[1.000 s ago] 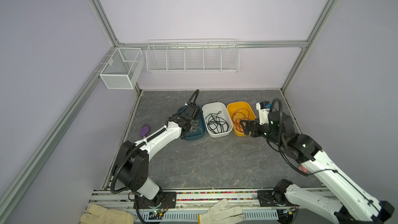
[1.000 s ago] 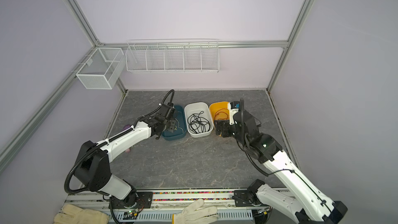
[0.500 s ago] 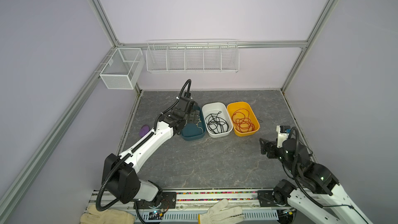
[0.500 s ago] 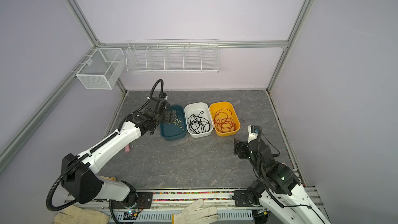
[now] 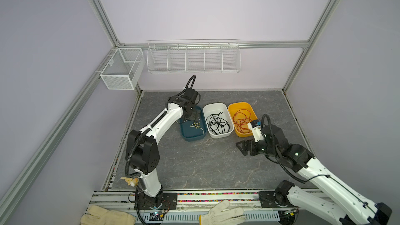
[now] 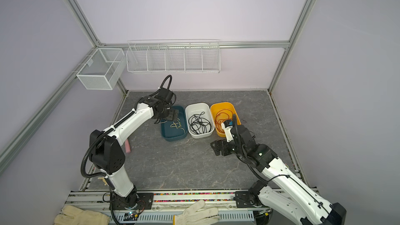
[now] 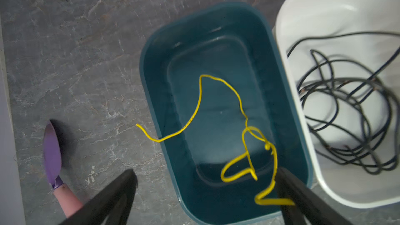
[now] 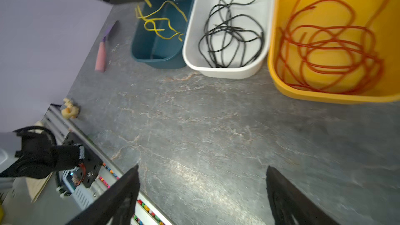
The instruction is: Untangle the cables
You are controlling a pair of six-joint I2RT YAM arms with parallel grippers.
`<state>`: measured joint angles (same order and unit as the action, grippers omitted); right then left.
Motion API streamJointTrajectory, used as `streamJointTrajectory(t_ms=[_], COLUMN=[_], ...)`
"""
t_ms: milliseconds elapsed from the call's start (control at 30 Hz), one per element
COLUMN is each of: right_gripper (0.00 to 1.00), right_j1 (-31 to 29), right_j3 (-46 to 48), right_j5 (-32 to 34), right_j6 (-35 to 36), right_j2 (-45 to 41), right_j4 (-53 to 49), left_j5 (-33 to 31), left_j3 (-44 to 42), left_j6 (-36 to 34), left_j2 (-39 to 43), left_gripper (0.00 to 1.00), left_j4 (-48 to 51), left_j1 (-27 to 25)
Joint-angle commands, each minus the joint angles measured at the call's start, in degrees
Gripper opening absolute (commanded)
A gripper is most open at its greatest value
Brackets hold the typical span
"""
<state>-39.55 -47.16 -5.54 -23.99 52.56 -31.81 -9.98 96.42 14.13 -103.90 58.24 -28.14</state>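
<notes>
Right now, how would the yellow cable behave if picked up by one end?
The yellow cable is probably light and limp, being thin, yet its sharp kinks suggest it keeps some shape. Its loops cross near the middle, so it may lift as a clump. One end overhangs the rim of the teal bin, so it might drag there.

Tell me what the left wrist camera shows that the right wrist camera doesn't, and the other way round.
Left wrist only: both spread fingers of the left hand, one over the table, one over the teal bin. Right wrist only: the yellow bin holding the red cable, the open right hand above bare table, and the rail with coloured beads. Shared: the teal bin with the yellow cable, the white bin with the black cable, the pink-handled purple tool, the table.
</notes>
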Motion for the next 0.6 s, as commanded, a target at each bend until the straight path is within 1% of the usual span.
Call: streamJointTrajectory(t_ms=[0,67,167,200,267,333,400,433,567], right_gripper=[1.00,0.94,0.81,0.75,0.66,0.60,0.52,0.50,0.49], right_j1=[-2.8,-3.9,-4.4,-4.4,-4.6,-4.9,-5.3,-5.4,-6.2], right_j3=[-4.5,-6.1,-7.1,-7.6,-8.4,-9.6,-10.9,-11.3,-12.6], right_j5=[-6.3,-6.7,-7.7,-8.1,-8.8,-8.7,-7.9,-7.4,-8.0], right_j6=[2.2,2.5,2.4,2.5,2.6,3.0,3.7,3.9,4.4], right_j2=[6.7,11.4,18.0,20.2,23.7,27.4,30.5,32.1,37.5], right_j4=[8.8,11.6,17.4,19.4,23.7,28.3,31.9,34.3,43.4], left_j5=[6.4,9.6,11.7,12.7,12.2,11.4,12.1,12.3,11.9], left_j3=[6.5,7.4,10.1,11.5,12.2,11.9,11.7,11.5,11.0], left_j6=[3.0,3.3,3.4,2.9,3.0,3.1,3.0,3.0,2.9], left_j2=[-1.1,-0.1,-0.6,-1.3,-1.8,-1.8,-2.2,-2.4,-2.5], left_gripper=[0.99,0.99,0.99,0.99,0.99,0.99,0.99,0.99,0.99], left_j4=[12.9,13.1,16.4,18.5,20.5,21.3,22.2,22.3,22.3], left_j1=[0.2,0.2,0.4,0.4,0.4,0.4,0.4,0.4,0.4])
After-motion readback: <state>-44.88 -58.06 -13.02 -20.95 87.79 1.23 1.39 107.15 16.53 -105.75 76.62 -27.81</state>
